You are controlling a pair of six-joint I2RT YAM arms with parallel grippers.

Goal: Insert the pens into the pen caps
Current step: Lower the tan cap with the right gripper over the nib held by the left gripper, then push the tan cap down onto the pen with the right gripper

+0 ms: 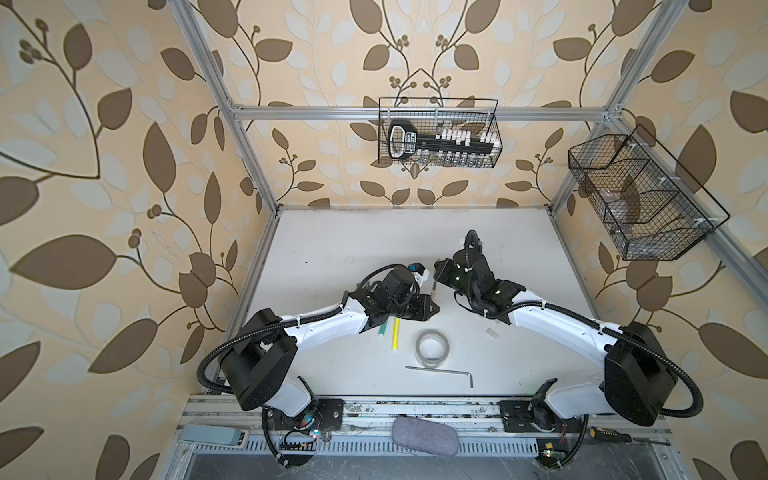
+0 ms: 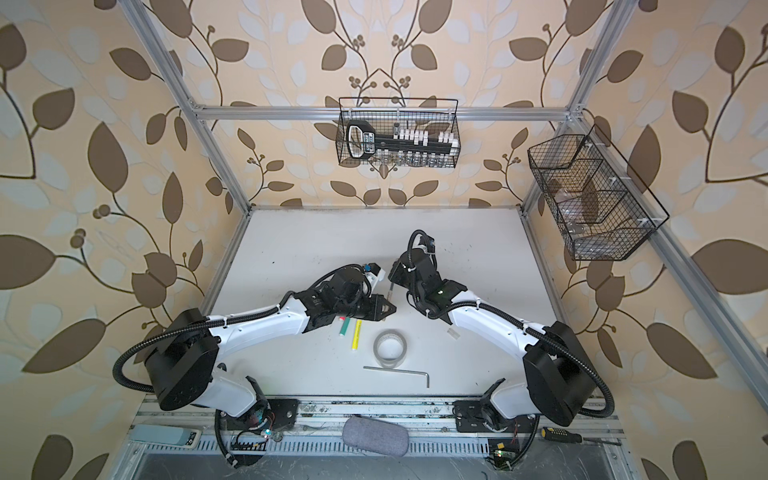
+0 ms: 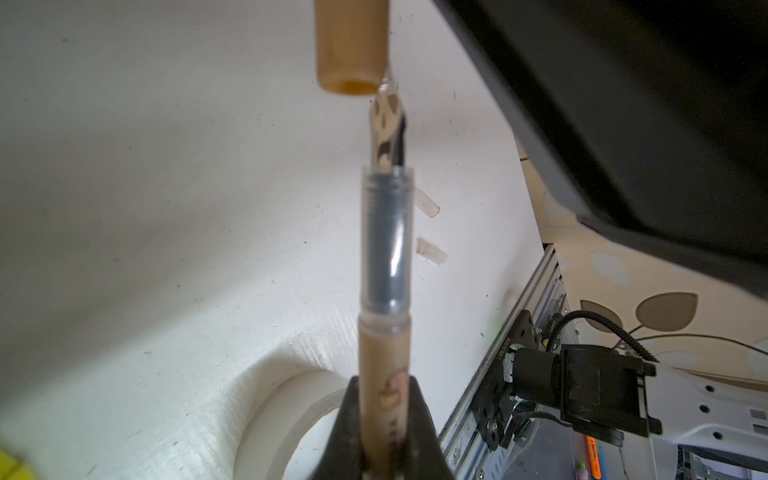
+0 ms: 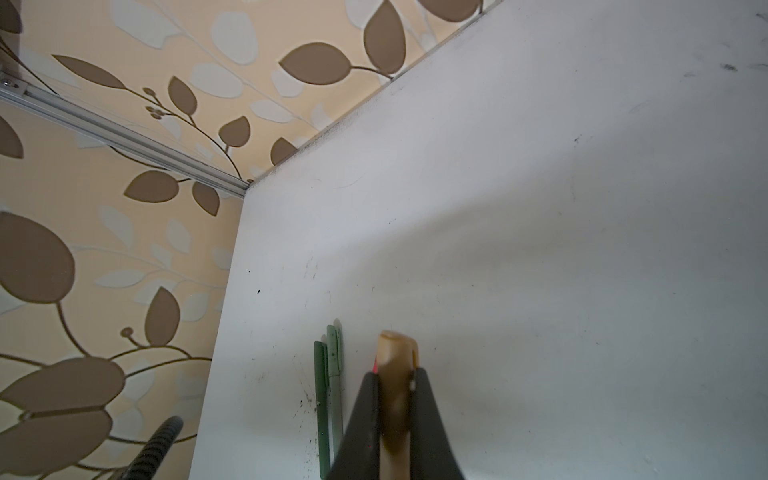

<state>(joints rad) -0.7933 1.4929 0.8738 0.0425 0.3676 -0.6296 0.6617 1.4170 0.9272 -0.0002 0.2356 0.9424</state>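
over the table [image 1: 332,249], left gripper [image 3: 384,386] pinches the tan pen [image 3: 384,249] and right gripper [image 4: 395,386] pinches the tan cap [image 3: 351,41]. pen tip sits just beside the cap's mouth, not inside; barrel print is unreadable.

A clear tape roll [image 1: 432,361] lies near the left fingers [image 1: 427,311], a silver hex key [image 1: 440,370] just beyond it.

On the scuffed white table [image 1: 353,249]: green marker [image 1: 382,328] just beside yellow marker [image 1: 395,334], roll of clear tape [image 1: 433,348] near them, silver hex key [image 1: 440,371] at the tape's near edge, clear cap [image 1: 491,333] apart to the right; dark green pen [image 4: 320,407] side by side with grey-green pen [image 4: 335,374].
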